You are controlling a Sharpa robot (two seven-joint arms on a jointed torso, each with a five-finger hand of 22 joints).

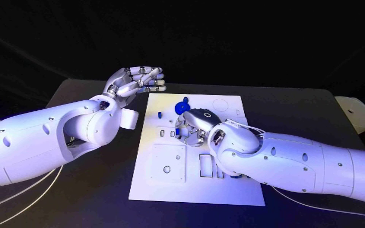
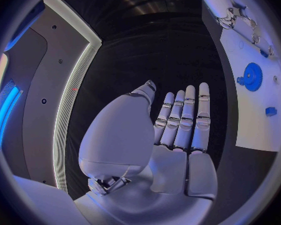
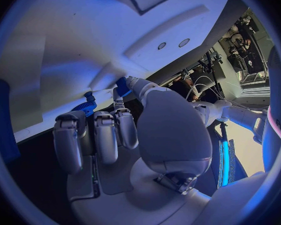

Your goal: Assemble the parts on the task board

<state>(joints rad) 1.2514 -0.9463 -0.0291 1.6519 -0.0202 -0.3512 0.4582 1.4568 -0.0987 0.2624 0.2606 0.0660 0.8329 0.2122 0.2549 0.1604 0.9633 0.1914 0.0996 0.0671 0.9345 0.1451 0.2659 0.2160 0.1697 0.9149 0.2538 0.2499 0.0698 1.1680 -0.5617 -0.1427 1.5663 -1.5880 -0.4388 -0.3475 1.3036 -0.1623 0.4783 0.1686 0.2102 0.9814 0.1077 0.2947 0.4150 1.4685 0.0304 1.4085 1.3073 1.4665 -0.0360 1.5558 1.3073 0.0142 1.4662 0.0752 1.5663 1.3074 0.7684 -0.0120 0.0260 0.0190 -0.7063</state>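
While your right hand sits curled low over the task board at frame centre, it seems to hold a small blue piece; the blue gear just above could get knocked. Left hand, upper left, is open, empty.

glossy white arm shells, silver segmented fingers, thin white cables.

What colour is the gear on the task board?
Blue. The gear shows best in the left wrist view, lying on the white task board.
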